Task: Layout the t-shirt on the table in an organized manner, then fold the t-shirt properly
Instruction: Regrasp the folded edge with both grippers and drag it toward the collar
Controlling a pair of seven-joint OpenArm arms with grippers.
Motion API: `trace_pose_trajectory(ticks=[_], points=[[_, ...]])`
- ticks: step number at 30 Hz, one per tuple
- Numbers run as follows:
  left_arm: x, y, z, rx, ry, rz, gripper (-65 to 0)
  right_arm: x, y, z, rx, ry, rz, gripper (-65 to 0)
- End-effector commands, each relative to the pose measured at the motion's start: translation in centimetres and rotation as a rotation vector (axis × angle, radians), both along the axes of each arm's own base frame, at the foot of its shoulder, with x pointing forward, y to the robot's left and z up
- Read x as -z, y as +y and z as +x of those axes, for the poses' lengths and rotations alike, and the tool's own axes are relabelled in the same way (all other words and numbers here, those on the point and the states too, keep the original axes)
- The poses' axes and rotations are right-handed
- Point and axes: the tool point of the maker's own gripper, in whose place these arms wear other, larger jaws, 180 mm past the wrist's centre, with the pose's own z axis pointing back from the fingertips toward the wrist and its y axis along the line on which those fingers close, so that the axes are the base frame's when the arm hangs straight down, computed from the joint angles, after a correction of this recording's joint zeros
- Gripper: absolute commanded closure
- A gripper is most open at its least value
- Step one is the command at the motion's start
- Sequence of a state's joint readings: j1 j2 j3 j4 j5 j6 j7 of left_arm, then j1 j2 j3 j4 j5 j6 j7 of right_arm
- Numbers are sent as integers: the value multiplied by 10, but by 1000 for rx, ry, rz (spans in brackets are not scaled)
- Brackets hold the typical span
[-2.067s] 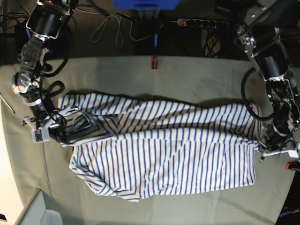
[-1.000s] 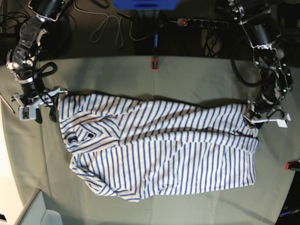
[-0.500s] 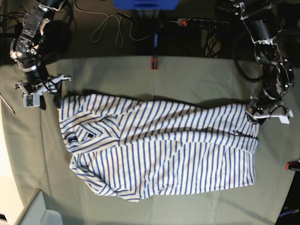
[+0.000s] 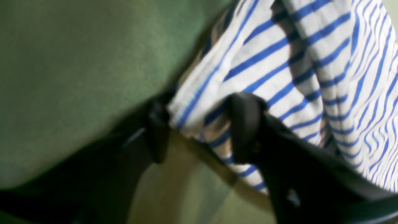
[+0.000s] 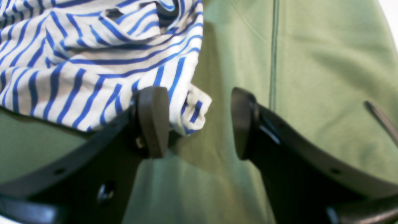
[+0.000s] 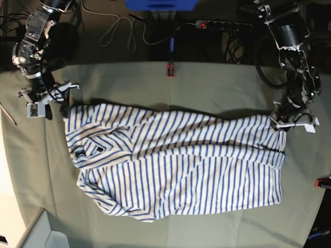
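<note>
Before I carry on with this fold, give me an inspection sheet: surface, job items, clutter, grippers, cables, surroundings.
Surface: table under green-grey cloth, lightly creased.
Job items: striped t-shirt spread out, its far part folded over, with bunching at the robot's right end.
Clutter: nothing seen on the t-shirt.
Left gripper: jaws apart around the shirt's far corner; firm grip not confirmed.
Right gripper: open, one finger over the shirt's other far corner, the other beyond it.
Cables: thin looped cable at the far side, away from the t-shirt.
Surroundings: red-and-black clamp beyond the shirt; another at the side edge.
</note>
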State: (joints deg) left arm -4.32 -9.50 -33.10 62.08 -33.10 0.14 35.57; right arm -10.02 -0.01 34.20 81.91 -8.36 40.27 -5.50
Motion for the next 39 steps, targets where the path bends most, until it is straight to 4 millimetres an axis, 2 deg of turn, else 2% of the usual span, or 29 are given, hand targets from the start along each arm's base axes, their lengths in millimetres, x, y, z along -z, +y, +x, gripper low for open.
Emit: trace_pose_trajectory(ticks=[1,6,9,10,12,17,22,23,25,27,29,33,34,39], points=[[0,-1,2,5,6,-14,-237,-8,-3,7,8,-41,5,-330],[0,8,0,1,12,-5,-110,-6,-2,10,8,-39,13,-335],[-4,12,1,-1,6,4,-13,-7,-2,11,8,-42,13,-368],[-5,16,1,-4,5,11,0,-7,-2,11,6,-42,13,-380],[-9,28,0,-6,7,35,-7,-8,3,19,-4,-49,22,-398],[-13,34,1,-7,5,49,-3,4,17,25,-48,-22,46,-402],[-15,37,1,-8,4,55,-3,9,41,29,-110,-11,64,-395],[-15,38,2,-8,2,56,-3,10,44,28,-120,-6,66,-384],[-16,40,2,-8,2,59,-3,13,50,26,-138,3,69,-313],[-17,41,2,-8,2,62,-3,12,46,25,-133,2,63,-190],[-21,50,1,-8,5,79,-3,15,41,19,-119,12,59,-11],[-31,61,2,-3,-4,112,-3,0,24,6,-85,-16,13,0],[-40,66,4,1,-21,134,-3,-5,22,2,-87,-24,-1,0],[-57,71,-7,30,-41,201,-3,-19,21,-17,-104,-30,-50,0]])
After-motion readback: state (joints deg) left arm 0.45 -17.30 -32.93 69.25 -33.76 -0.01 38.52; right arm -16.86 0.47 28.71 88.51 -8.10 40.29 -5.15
